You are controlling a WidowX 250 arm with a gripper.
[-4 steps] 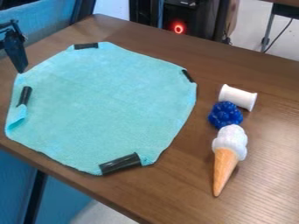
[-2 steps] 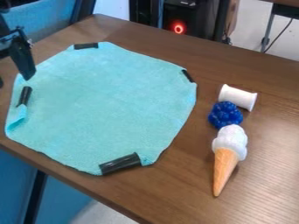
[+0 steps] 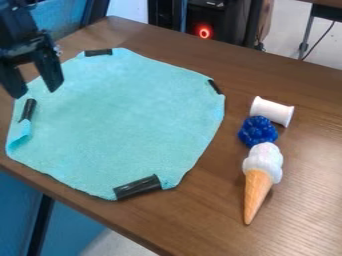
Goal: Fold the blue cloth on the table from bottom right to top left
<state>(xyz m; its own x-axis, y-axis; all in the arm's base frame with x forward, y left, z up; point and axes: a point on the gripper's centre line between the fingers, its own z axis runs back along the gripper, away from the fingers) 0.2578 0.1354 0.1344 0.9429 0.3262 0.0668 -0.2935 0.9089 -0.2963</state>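
At the upper left of the camera view my gripper (image 3: pixel 37 91) hangs over the cloth's left edge, its two fingers spread apart with nothing between them. The blue cloth (image 3: pixel 123 117) lies spread out on the table, light blue-green, with a strip of black tape near each of its corners. Its left edge curls up a little below the left tape strip. The bottom tape strip (image 3: pixel 137 187) sits at the cloth's lower edge, and the corner there lies flat.
Right of the cloth, a white spool (image 3: pixel 272 111), a dark blue flower-like object (image 3: pixel 258 131) and a toy ice cream cone (image 3: pixel 260 176) form a column on the brown table (image 3: pixel 200 220). The table's front edge runs along the lower left, close to the cloth.
The gripper has moved right into view from the left edge, and both of its fingers now show. The cloth and the other objects have stayed where they were.
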